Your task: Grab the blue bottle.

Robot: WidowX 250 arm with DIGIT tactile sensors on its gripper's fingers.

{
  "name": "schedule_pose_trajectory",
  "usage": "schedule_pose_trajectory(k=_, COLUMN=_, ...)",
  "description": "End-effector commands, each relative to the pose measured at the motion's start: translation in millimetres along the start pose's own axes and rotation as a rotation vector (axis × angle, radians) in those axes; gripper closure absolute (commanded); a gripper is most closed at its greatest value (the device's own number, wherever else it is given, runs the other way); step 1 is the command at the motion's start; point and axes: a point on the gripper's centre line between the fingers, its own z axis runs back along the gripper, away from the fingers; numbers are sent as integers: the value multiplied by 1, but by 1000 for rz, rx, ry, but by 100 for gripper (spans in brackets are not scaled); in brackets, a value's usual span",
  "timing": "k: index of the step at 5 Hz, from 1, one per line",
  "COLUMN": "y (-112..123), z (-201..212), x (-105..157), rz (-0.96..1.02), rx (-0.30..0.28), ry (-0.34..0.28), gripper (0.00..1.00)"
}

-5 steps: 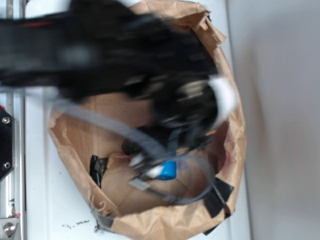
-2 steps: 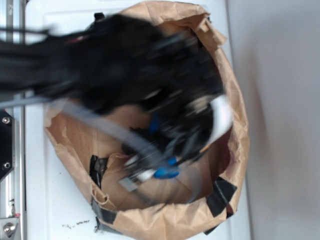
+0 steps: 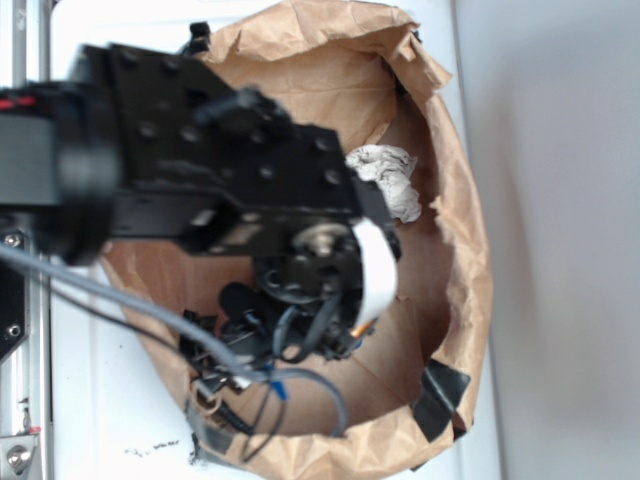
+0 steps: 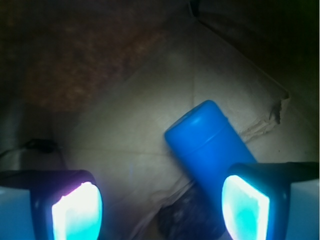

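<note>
In the wrist view the blue bottle (image 4: 207,147) lies tilted on the brown paper bag's floor (image 4: 125,130), its lower part behind the right-hand finger (image 4: 246,207). The fingers are spread wide, pinching nothing. The bottle is solid matte blue, cylindrical.

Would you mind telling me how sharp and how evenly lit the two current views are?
Exterior: sharp, bright and even, though the arm hides the bag's floor. Wrist: dim and murky around the edges, the blue bottle reasonably clear, while the fingertips glow overexposed, bleeding cyan and white.
</note>
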Motion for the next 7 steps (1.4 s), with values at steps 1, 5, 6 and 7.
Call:
schedule_pose_trajectory(k=1, y=19, z=-19, x=20, rz=6, rx=46, ry=37, gripper=0)
schedule_pose_trajectory(k=5, y=-5, z=28, x=18, rz=44, rx=105, ry=-119, gripper=100)
schedule_pose_trajectory(k=6, y=-7, z=74, x=19, rz=102, rx=89, ry=-320, gripper=100)
schedule_pose_trajectory(k=7, y=-14, z=101, x=20, rz=166, rx=162, ry=-350, gripper=100)
